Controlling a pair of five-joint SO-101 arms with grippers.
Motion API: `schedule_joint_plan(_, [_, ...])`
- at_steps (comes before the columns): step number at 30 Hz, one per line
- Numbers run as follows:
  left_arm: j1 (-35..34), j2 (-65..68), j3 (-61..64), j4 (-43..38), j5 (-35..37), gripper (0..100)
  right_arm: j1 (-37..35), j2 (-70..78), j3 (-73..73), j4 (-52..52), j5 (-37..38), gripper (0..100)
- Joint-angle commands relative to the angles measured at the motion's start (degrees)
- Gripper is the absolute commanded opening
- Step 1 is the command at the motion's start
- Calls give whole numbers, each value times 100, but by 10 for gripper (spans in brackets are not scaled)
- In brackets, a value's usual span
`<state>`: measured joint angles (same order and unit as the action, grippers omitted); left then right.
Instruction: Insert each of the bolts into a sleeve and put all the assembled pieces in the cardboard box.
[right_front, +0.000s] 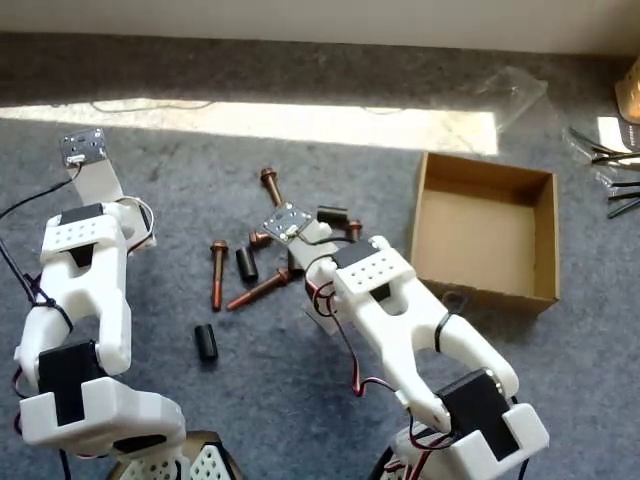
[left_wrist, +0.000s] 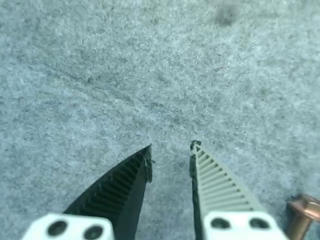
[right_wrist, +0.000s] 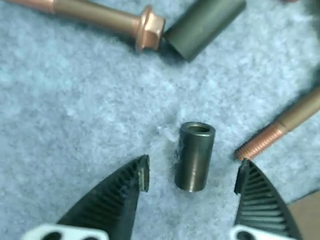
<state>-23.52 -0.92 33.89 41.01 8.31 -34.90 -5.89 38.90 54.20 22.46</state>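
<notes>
Clutter sits close round the right gripper (right_wrist: 193, 175). Its jaws are spread wide over the carpet (right_wrist: 75, 115), with a sleeve (right_wrist: 195, 156) lying between the fingertips and touching neither. A bolt tip (right_wrist: 272, 137) lies just beside one finger, its threads towards the sleeve. Farther out a long bolt (right_wrist: 95, 15) lies crosswise, its flanged head touching a second sleeve (right_wrist: 205, 25).

In the high view the right arm (right_front: 400, 310) is stretched out over the scatter. On its left a straight bolt (right_front: 217, 272), a slanted bolt (right_front: 258, 290) and a short sleeve (right_front: 246, 264) lie close together. A lone sleeve (right_front: 205, 342) lies apart, nearer the arm bases. A far bolt (right_front: 270, 185) lies towards the sunlit strip (right_front: 300, 122).

The box (right_front: 487, 235) stands open on the arm's right, near but apart, with carpet between them and its brown floor showing. Beyond it are a plastic bag (right_front: 515, 95) and black ties (right_front: 610, 160) at the edge.

The left gripper (left_wrist: 170, 159) hangs over carpet, with a narrow gap between its fingers and only carpet in it. A bolt head (left_wrist: 304, 215) shows beside the pale finger. The left arm (right_front: 85, 280) stands well apart from the scatter.
</notes>
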Motion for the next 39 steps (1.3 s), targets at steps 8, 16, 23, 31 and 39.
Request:
schedule_joint_plan(8, [110, -22, -31, -88, 26, 130, 541, -259, -48, -664, -62, 263])
schedule_joint_plan(16, [110, -22, -31, -88, 26, 130, 567, -31, 22, -927, -35, 263])
schedule_joint_plan(23, [110, -22, -31, -88, 26, 130, 567, 356, 4, -927, -35, 194])
schedule_joint_plan(31, [110, -22, -31, -88, 26, 130, 567, 365, 4, -927, -26, 159])
schedule_joint_plan(39, [110, -22, -31, -88, 26, 130, 558, 365, 31, -927, 299, 156])
